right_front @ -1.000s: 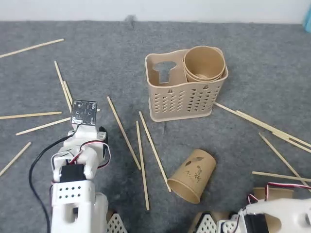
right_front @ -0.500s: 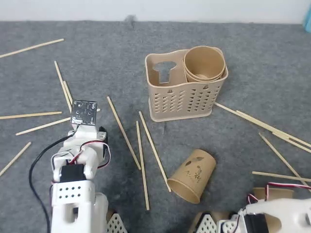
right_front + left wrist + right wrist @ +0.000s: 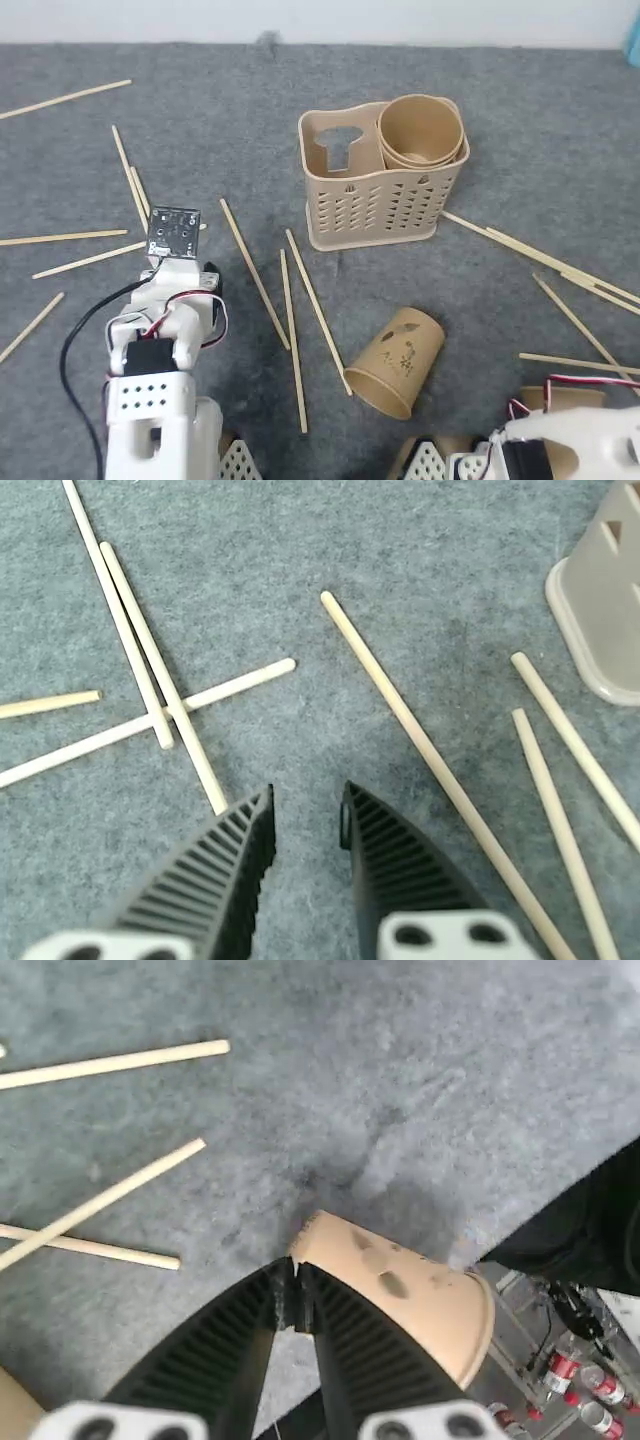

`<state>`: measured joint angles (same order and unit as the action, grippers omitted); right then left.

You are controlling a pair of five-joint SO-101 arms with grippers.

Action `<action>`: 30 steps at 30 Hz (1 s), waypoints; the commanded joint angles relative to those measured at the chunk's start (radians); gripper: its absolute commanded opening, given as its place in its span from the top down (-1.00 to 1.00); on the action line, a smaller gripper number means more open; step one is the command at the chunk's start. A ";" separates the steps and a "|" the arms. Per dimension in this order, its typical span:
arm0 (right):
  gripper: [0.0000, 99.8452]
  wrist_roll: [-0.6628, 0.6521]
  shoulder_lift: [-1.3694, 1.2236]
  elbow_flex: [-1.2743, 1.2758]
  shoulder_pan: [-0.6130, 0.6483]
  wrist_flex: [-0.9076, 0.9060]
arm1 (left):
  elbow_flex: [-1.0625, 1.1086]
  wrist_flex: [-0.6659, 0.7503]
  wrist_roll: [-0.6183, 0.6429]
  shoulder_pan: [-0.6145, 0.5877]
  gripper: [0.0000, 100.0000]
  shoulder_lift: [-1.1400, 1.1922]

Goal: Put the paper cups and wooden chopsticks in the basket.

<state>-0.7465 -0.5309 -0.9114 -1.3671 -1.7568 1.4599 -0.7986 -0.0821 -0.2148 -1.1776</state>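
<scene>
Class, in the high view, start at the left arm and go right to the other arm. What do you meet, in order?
left arm → three loose chopsticks → paper cup lying on its side → right arm

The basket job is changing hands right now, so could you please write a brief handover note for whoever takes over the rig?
Grippers: the left gripper is open and empty over the grey carpet, beside loose chopsticks. The right gripper is shut, tips at the edge of a paper cup lying by that arm's base; I cannot tell whether it pinches the wall.
Done: two stacked cups stand in one compartment of the basket; the other looks empty.
Left: the printed cup on its side in front of the basket, the paper cup at the right gripper, and all the chopsticks scattered on the carpet.
</scene>
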 commanded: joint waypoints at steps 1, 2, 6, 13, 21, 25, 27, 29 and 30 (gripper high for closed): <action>0.98 -0.058 0.002 -0.009 -0.024 -0.039 | -0.005 0.025 -0.008 0.005 0.79 -0.015; 0.98 -0.081 -0.001 0.025 -0.025 -0.039 | -0.005 0.025 -0.008 0.005 0.79 -0.015; 0.99 -0.106 -0.025 0.143 -0.025 -0.035 | -0.005 0.025 -0.008 0.005 0.79 -0.015; 0.99 -0.160 -0.127 0.155 -0.027 -0.035 | -0.005 0.025 -0.008 0.003 0.79 -0.015; 0.99 -0.169 -0.211 0.155 -0.024 -0.035 | -0.005 0.025 -0.008 0.005 0.79 -0.015; 0.99 -0.169 -0.217 0.153 -0.021 -0.033 | -0.005 0.025 -0.008 0.005 0.79 -0.015; 0.99 -0.167 -0.217 0.137 -0.021 -0.033 | -0.005 0.025 -0.008 0.005 0.79 -0.015; 0.99 -0.166 -0.219 0.118 -0.018 -0.033 | -0.005 0.025 -0.008 0.005 0.79 -0.015; 0.99 -0.166 -0.220 0.110 -0.018 -0.033 | -0.005 0.025 -0.008 0.005 0.79 -0.015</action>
<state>-0.9030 -0.7748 -0.7518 -1.3871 -1.7568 1.4599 -0.7986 -0.0821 -0.2148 -1.1776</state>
